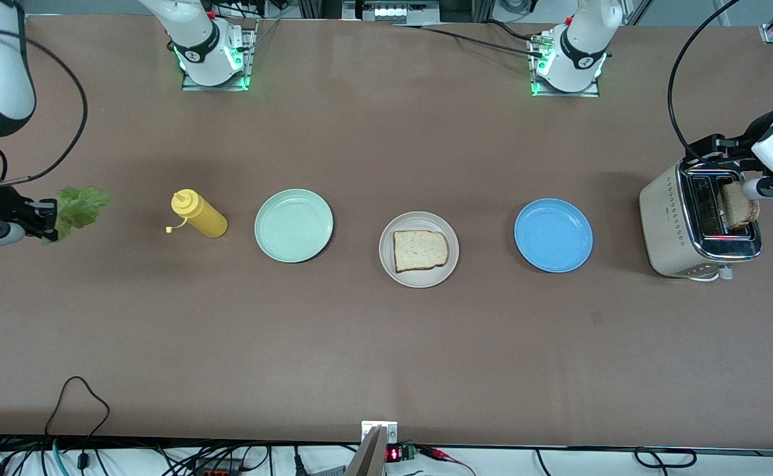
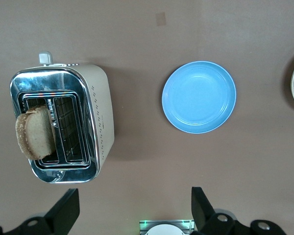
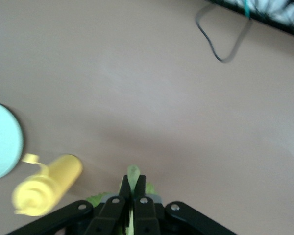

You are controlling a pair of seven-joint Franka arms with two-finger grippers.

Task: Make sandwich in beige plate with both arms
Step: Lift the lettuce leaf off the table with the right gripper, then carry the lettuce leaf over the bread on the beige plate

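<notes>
sandwich (image 1: 420, 250) (one toast slice) on beige plate (image 1: 403, 278)

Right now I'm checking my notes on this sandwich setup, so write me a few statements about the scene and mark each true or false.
1. The beige plate holds one bread slice. True.
2. The right gripper is open and empty. False: it is shut on the lettuce leaf.
3. A toast slice sticks out of the toaster. True.
4. The left gripper grips that toast. False: it is open above the table beside the toaster.
5. The mustard bottle stands on the blue plate. False: it lies on the table beside the green plate.
</notes>
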